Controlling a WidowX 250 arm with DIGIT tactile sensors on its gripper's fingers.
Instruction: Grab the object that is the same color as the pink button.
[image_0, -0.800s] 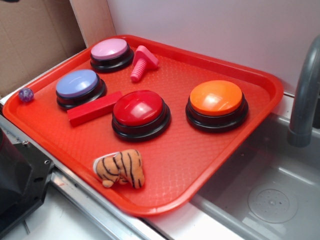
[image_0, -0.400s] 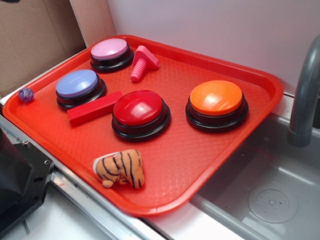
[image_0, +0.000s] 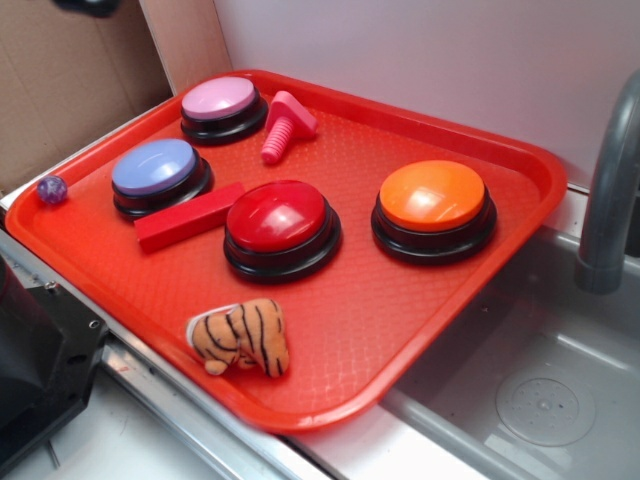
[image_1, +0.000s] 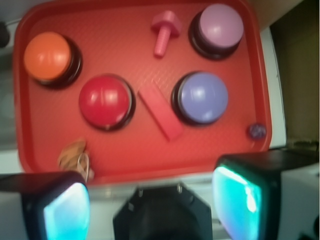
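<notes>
Only the wrist view shows the claw (image_1: 150, 202): its two pads spread wide apart, holding nothing, high over the tray's (image_1: 30, 150) near edge. The pink bolt (image_1: 164, 31) lies far ahead of it, just beside the pink button (image_1: 220, 26). The exterior view adds a sink (image_0: 545, 400).

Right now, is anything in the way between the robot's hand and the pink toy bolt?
Partly. In the wrist view the open hand sits off the tray's near edge, and the red block lies between it and the pink toy bolt. Nothing covers the bolt from above.
</notes>
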